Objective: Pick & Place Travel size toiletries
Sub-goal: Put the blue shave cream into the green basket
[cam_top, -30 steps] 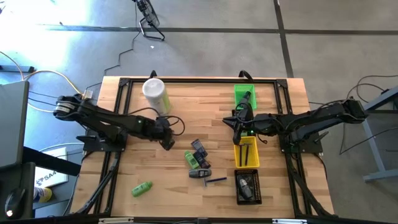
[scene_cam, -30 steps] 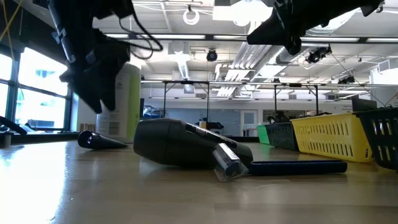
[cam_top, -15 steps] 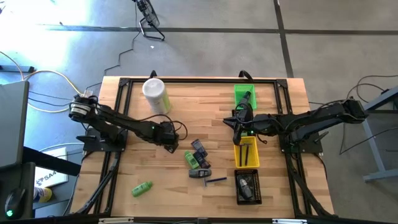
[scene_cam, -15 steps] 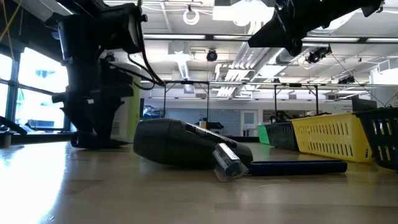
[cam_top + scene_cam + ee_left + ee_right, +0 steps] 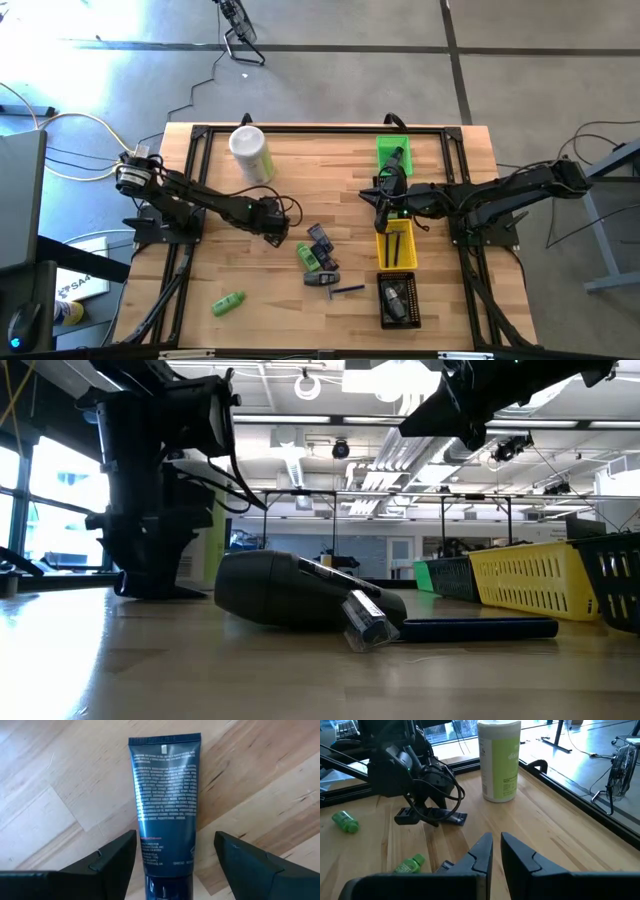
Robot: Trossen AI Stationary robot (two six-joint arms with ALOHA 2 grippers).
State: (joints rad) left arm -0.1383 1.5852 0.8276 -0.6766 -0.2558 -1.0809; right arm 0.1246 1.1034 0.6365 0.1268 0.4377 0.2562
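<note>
The left gripper [image 5: 175, 857] is sitting low on the table [image 5: 440, 300], fingers spread either side of a dark blue tube [image 5: 165, 795] lying flat, not squeezing it. The right gripper [image 5: 380, 212] is hanging closed and empty above the bare table beside the bins.

Both robot arms are dark, almost black, made of long thin pieces joined by round chunky parts. The left arm [image 5: 190, 195] has a shiny silver ring at the end farthest from the wooden table [image 5: 330, 160], with pale cables running into it. Black wires loop beside the left gripper [image 5: 272, 228]. The right gripper [image 5: 381, 212] has two flat, dark, pointed fingers [image 5: 517, 852] with slanted edges.
</note>
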